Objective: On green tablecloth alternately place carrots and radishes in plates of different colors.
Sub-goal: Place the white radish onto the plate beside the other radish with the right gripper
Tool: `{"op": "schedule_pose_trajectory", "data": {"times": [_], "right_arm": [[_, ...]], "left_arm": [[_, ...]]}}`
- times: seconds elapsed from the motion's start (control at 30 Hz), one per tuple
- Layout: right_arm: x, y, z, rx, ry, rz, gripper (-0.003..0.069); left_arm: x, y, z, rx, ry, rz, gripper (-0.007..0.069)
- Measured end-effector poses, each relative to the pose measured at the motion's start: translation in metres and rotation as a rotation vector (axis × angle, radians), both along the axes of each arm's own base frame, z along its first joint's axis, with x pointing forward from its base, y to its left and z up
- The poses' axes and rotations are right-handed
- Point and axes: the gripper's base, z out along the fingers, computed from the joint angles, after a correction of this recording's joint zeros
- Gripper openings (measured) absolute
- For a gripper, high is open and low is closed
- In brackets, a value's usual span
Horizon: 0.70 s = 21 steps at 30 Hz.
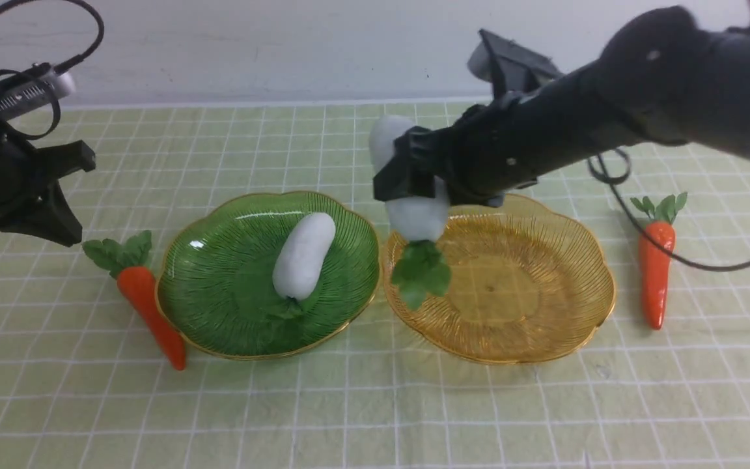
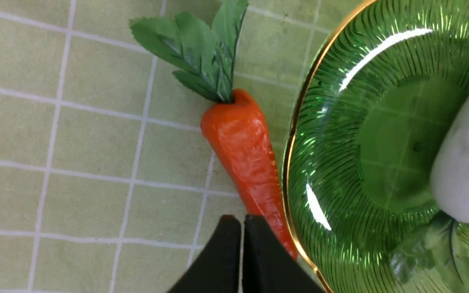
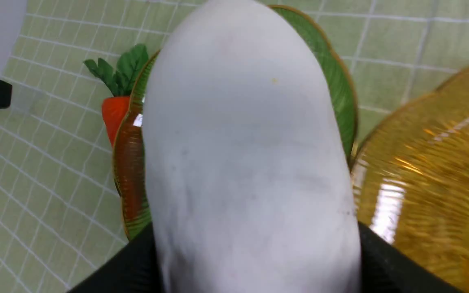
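While right gripper point(image 1: 409, 176) pinches second radish point(image 1: 417, 218) over amber plate point(image 1: 512, 357), 10 o'clock rim: first radish point(image 1: 303, 254) in green plate point(image 1: 219, 286), left carrot point(image 1: 150, 306), right carrot point(image 1: 655, 273) unplaced, left gripper point(image 2: 242, 228) pressed together.

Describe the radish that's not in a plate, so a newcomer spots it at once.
Find the amber plate on the right half of the green tablecloth. Over its left edge, the right gripper holds a white radish in the air, green leaves hanging down. The other radish lies flat in the green plate, with no gripper on it.
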Motion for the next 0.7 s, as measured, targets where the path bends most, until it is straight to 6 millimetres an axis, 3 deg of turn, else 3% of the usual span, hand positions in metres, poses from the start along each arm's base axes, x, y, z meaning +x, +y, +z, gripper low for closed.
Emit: {"op": "schedule_pose_trajectory", "data": {"times": [0.03,0.13,0.2,0.23,0.4,0.43,0.5,0.7], "right_arm": [[0.014,0.013,-0.011,0.03,0.024,0.004,0.0479],[0.029,0.026,-0.026,0.06,0.059,0.009,0.0479],[0.047,0.039,-0.047,0.089,0.098,0.011,0.0479],[0.049,0.04,-0.046,0.093,0.093,0.011,0.0479],[0.065,0.049,-0.066,0.112,0.129,-0.007,0.0515],[0.067,0.049,-0.067,0.112,0.131,-0.01,0.0545],[0.067,0.049,-0.066,0.108,0.124,-0.007,0.058],[0.069,0.051,-0.054,0.106,0.097,0.016,0.0608]], "left_arm": [[0.003,0.0,-0.006,-0.006,0.01,0.002,0.0006],[0.006,0.001,-0.014,-0.015,0.022,0.009,0.0041],[0.011,0.002,-0.024,-0.019,0.027,0.016,0.012],[0.011,0.002,-0.025,-0.021,0.029,0.017,0.0127],[0.019,0.003,-0.043,-0.042,0.049,0.033,0.0398],[0.02,0.002,-0.046,-0.054,0.048,0.04,0.0478],[0.023,0.002,-0.049,-0.062,0.042,0.049,0.056],[0.026,0.001,-0.061,-0.092,0.065,0.06,0.0641]]}}
